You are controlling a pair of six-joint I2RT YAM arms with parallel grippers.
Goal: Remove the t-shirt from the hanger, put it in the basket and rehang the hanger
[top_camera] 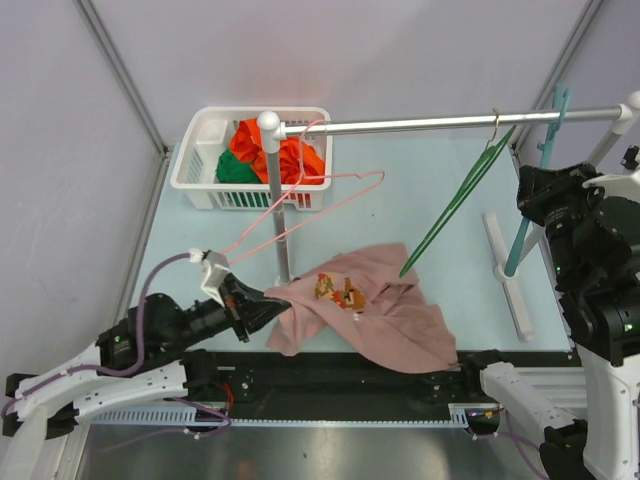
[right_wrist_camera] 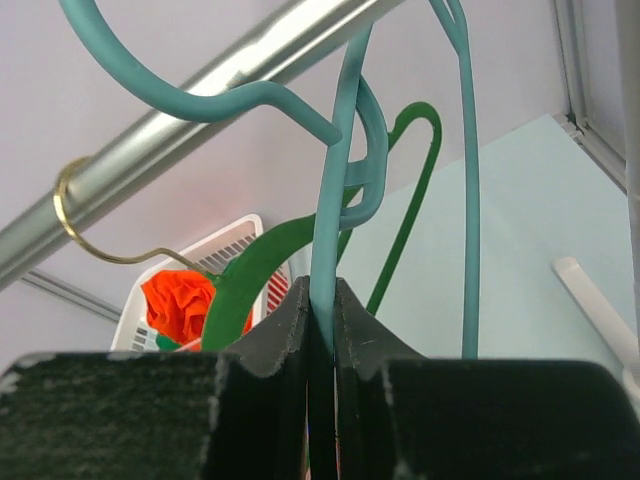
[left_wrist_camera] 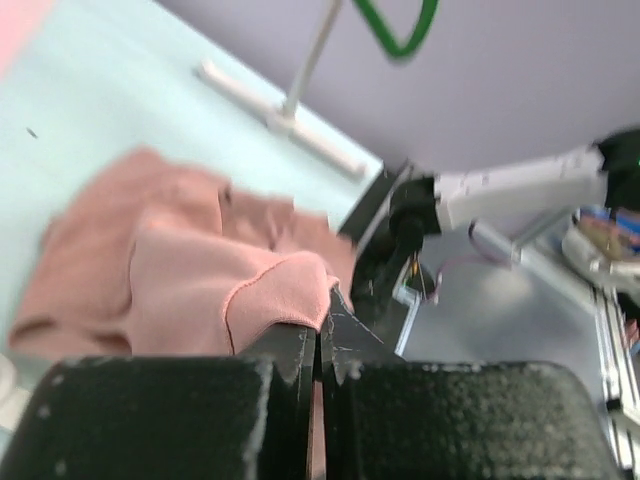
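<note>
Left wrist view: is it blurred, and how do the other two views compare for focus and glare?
Left wrist: the t-shirt and background are smeared and soft. Right wrist: the teal hanger is crisp, the basket behind soft. Top external: sharp, evenly lit, mild glare on the rail.

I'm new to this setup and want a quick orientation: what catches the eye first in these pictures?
The pink t-shirt lies crumpled in the near middle, its edge pinched by the left fingers. At the far right, the right fingers clamp a teal hanger hanging from the rail. A white basket with orange cloth sits at the far left.
</note>
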